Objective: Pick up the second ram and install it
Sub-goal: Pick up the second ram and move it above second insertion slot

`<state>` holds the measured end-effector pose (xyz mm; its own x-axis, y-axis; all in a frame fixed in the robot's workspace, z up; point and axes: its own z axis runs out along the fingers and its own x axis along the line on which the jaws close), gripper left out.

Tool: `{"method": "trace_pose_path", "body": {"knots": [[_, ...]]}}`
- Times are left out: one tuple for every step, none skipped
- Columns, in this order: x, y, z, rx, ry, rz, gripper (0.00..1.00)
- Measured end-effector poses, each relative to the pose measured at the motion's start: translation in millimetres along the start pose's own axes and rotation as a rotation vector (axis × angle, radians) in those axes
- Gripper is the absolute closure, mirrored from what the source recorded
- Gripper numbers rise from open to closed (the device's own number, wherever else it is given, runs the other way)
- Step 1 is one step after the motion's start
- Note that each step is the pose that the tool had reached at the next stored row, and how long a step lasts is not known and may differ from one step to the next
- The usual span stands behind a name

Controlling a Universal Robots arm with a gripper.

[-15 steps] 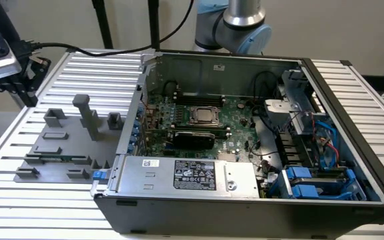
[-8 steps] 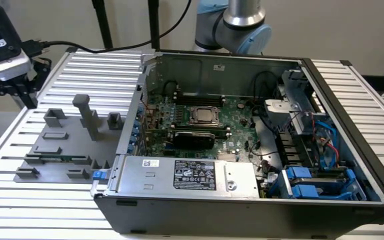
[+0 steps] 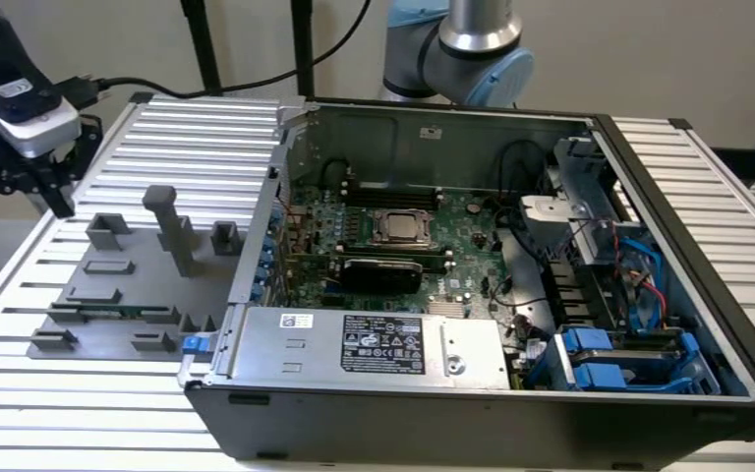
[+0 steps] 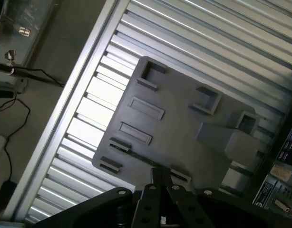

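Gripper [image 3: 59, 202] hangs at the upper left of the exterior view, above the slatted table [image 3: 76, 423] and just beyond the far corner of the grey fixture tray [image 3: 142, 285]. Claw tips are pressed together, nothing between them. The second ram [image 3: 113, 313] sits in a long slot toward the tray's lower edge, left of frame, well apart from the gripper. Open computer case [image 3: 483, 413] centre-right. The power supply [image 3: 272, 344] carries a black label [image 3: 384, 346]; its print is too small to read.
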<state>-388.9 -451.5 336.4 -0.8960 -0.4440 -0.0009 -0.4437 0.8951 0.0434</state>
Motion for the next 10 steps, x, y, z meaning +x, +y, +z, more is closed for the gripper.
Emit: {"method": "trace_pose_path", "body": {"knots": [[0.0,0.0,0.6,0.0,0.0007,-0.018,0.89],[0.0,0.0,1.2,-0.0001,0.0015,-0.036,0.89],[0.0,-0.1,1.8,-0.0001,0.0023,-0.055,0.89],[0.0,-0.1,2.3,-0.0001,0.0031,-0.072,0.89],[0.0,-0.1,2.9,-0.0001,0.004,-0.092,0.89],[0.0,-0.1,3.5,-0.0001,0.0046,-0.11,0.89],[0.0,-0.2,4.0,-0.0001,0.0054,-0.128,0.89],[0.0,-0.2,4.6,0.0,0.006,-0.146,0.89],[0.0,-0.2,5.2,0.0,0.0065,-0.164,0.89],[0.0,-0.3,5.8,0.0001,0.0072,-0.182,0.89]]}}
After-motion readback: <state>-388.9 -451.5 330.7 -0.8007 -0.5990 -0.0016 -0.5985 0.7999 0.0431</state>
